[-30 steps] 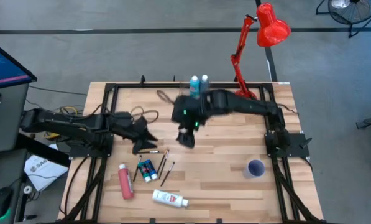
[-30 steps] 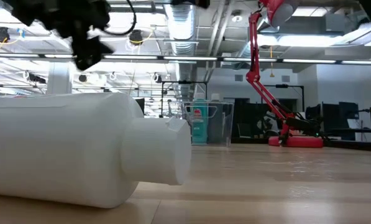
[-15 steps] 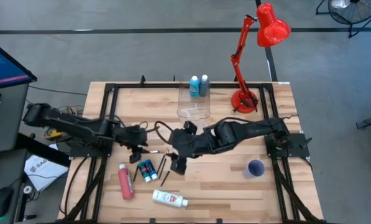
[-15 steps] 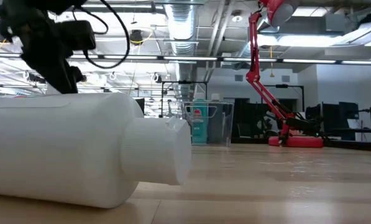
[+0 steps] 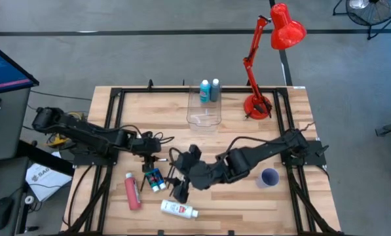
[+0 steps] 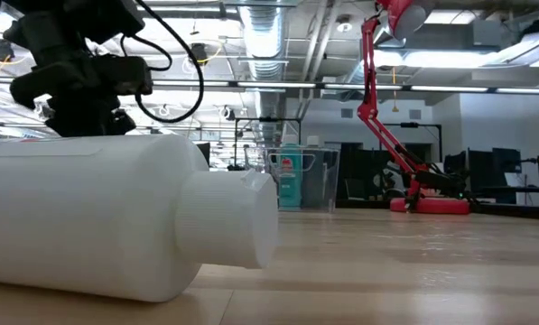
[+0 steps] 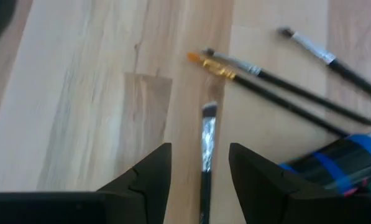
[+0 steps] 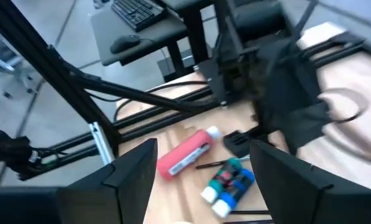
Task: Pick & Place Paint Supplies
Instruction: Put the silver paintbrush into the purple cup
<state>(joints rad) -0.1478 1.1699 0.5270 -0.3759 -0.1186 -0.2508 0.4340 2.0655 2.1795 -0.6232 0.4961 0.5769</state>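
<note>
Straddling one thin paintbrush (image 7: 205, 163) with the left claw (image 7: 199, 180), I'm keeping its fingers parted, one either side of the handle and not yet pinching it, so the brush runs straight down the gap. That lineup looks deliberate: a handle this slim is easiest caught squarely across its width, low against the counter (image 5: 247, 196). Two more brushes (image 7: 278, 87) are lying side by side just beyond, with the small blue-green bottles (image 7: 340, 158) beside them.

Over on the other side, I'm holding the right claw (image 5: 180, 190) well above the front of the counter, fingers apart and carrying nothing. It's hanging between the small blue-green bottles (image 5: 155, 179) and the white tube (image 5: 179, 210), with the pink-red bottle (image 5: 132, 192) lying flat a little further off. My guess is it's lining up for one of those.

At the back, a light blue bottle (image 5: 205, 90) and a grey bottle (image 5: 215, 90) are standing upright at the far side of the clear box (image 5: 204, 118), which reads as the drop-off. Most of the supplies are lying loose near the front.
</note>
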